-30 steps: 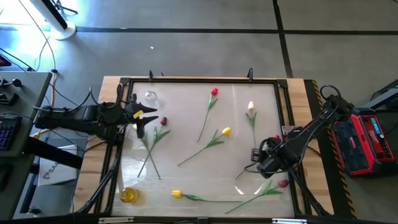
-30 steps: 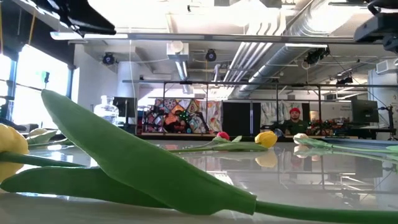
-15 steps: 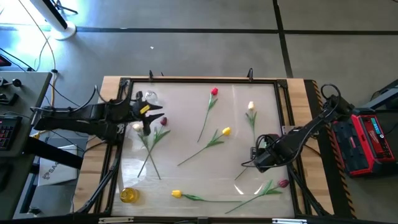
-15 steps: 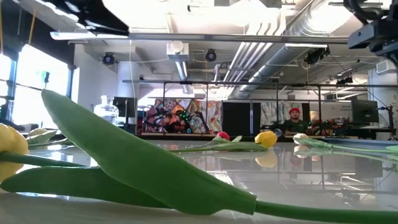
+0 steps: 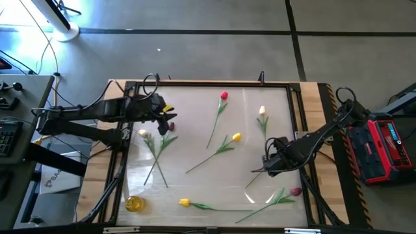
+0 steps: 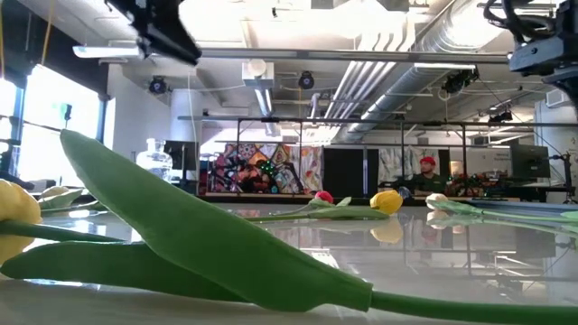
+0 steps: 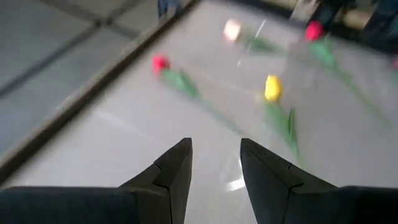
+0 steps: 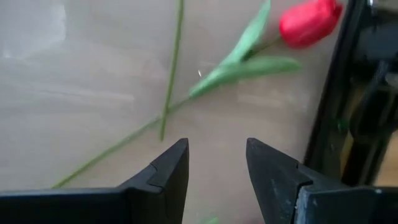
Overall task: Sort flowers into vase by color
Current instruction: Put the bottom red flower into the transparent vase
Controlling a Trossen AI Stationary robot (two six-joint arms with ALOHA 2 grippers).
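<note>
Artificial tulips with long thin green stems are scattered flat on a glossy pale desk [image 5: 195, 188] framed in black rail and wood.

Places are given from the yellow tulip [image 5: 235, 137] near the middle. Its stem runs diagonally down toward the near left. Just left of it, toward the far edge, a red tulip [image 5: 223, 95] is laid with its head at the far side and its stem slanting back toward the near side. To the right, a cream tulip [image 5: 262, 110] is laid head to the far side, its stem partly hidden under the right arm. Well to the left, a white tulip [image 5: 143, 133] and a dark maroon tulip [image 5: 167, 127] are crossed at their stems. Toward the near edge, a second yellow tulip [image 5: 184, 203] is laid almost level, and a red-pink tulip [image 5: 296, 192] lies at the near right, head to the right.

A clear glass vase is hidden behind the left arm; a small yellow glass [image 5: 134, 203] stands at the near left corner.

The left gripper [image 5: 168, 117] is held above the maroon head, jaws parted and empty. The right gripper [image 5: 268, 162] is held right of the yellow tulip, jaws likewise parted around nothing. The left wrist view is blurred.
</note>
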